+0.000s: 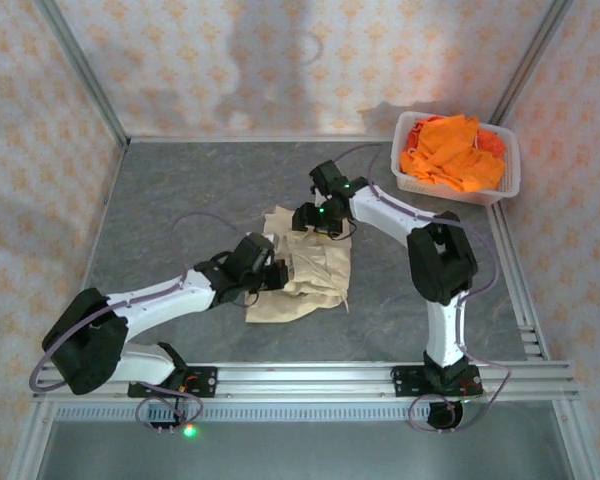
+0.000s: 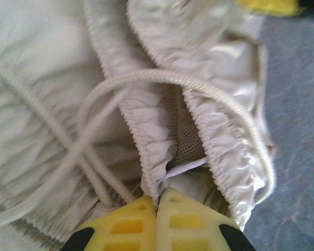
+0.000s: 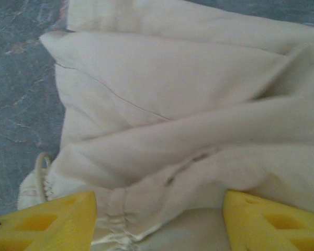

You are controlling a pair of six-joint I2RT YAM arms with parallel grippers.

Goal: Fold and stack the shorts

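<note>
L tool (image 2: pixel 158 197) pinches beige shorts (image 2: pixel 42 78), R tool (image 3: pixel 159 209) spread.

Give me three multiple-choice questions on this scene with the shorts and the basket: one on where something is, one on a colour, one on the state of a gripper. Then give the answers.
1. Where on the table does the basket stand?
A. near left corner
B. far right corner
C. dead centre

2. What colour are the shorts spread mid-table?
A. blue
B. orange
C. beige

3. How is the left gripper?
A. shut on the waistband of those shorts
B. wide open in the air
C. shut on the basket's rim

Answers:
1 B: the basket sits in the far right corner, holding orange shorts.
2 C: the spread cloth is beige.
3 A: its yellow fingers meet with the gathered waistband pinched between them.
</note>
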